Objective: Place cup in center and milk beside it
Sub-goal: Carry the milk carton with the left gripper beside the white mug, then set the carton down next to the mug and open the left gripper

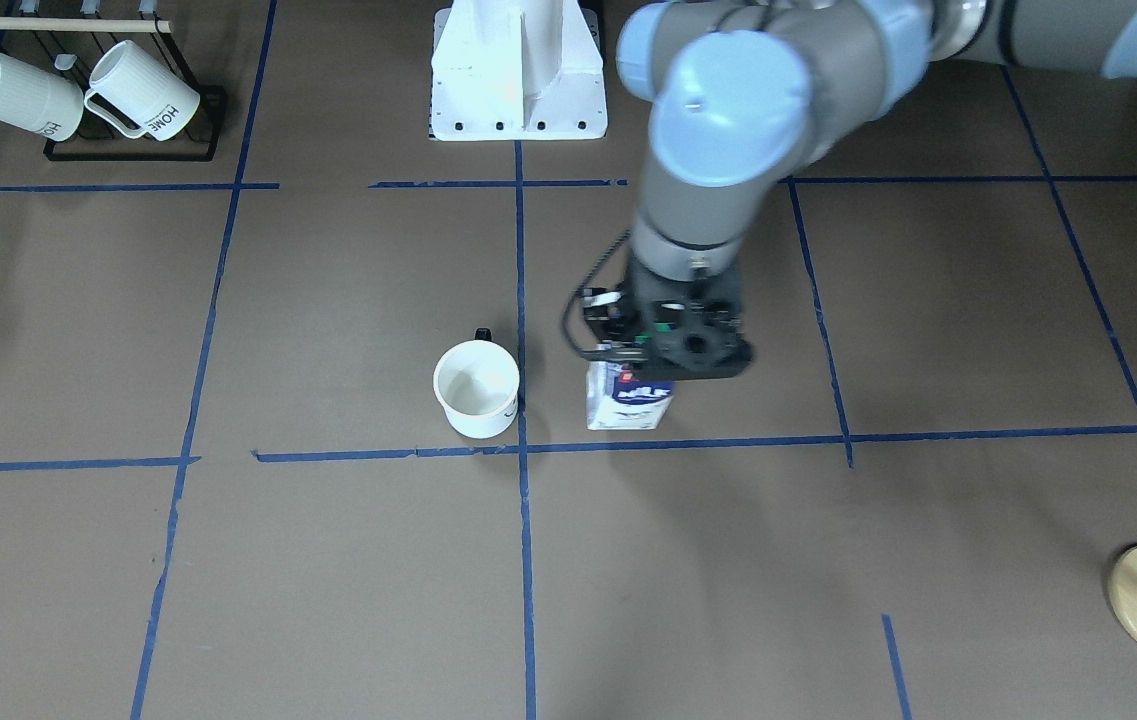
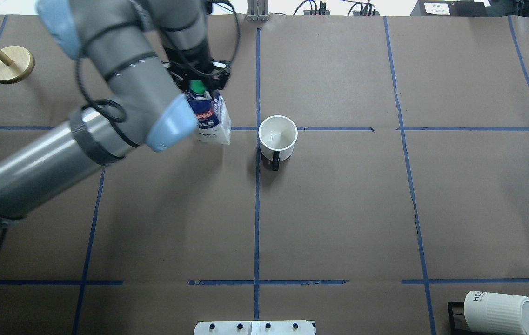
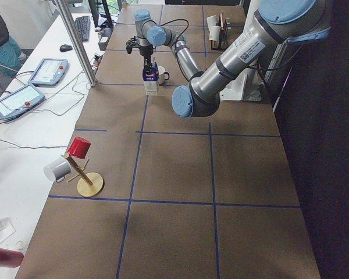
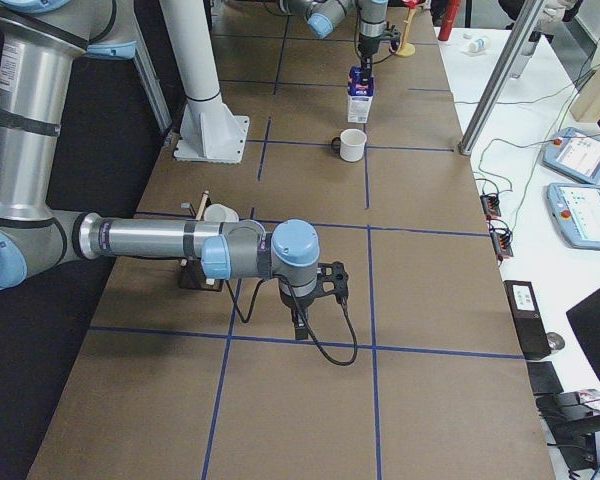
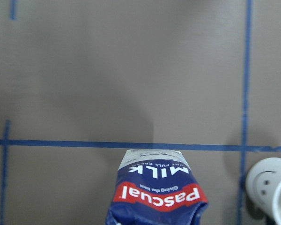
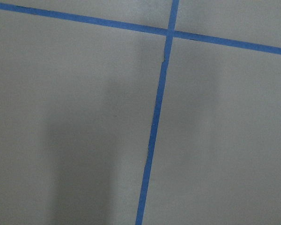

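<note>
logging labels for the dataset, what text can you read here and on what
"MILK": white letters on the milk, upside down in the left wrist view.
"pascual": its red label.
"HOME": ribbed white mug.
The milk's small print: too blurred to read.
No words on the cup, only a smiley face.

The grey and pale-blue left arm (image 2: 120, 88) reaches far out over the table, its wrist turned straight down. The black two-finger left gripper (image 1: 670, 352) is clamped on the top of the blue-and-white milk carton (image 1: 628, 405). The right arm (image 4: 150, 240) has its forearm low and level. The black right gripper (image 4: 302, 322) points down, its jaws unreadable.
</note>
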`<state>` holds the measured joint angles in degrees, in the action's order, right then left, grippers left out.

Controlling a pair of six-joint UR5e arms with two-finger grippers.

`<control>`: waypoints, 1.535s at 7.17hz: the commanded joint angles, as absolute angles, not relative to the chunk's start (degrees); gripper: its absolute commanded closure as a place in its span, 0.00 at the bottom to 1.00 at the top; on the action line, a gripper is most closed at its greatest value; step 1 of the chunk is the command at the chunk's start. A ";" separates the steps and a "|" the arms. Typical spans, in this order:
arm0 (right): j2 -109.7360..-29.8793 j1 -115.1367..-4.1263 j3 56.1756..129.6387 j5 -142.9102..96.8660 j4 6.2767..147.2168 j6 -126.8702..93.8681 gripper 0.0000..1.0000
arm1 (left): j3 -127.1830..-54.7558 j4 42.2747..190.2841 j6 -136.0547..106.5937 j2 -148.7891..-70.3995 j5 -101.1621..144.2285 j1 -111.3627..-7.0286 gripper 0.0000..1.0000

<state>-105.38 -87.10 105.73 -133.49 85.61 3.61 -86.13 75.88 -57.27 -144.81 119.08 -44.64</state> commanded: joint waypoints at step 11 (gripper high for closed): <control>-105.12 -87.01 105.47 -133.42 85.61 3.69 0.01 | -86.99 76.75 -51.55 -142.77 126.61 -51.03 0.00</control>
<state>-105.20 -87.05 105.63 -133.52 85.61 3.63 -85.15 78.63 -56.22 -145.23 121.89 -46.87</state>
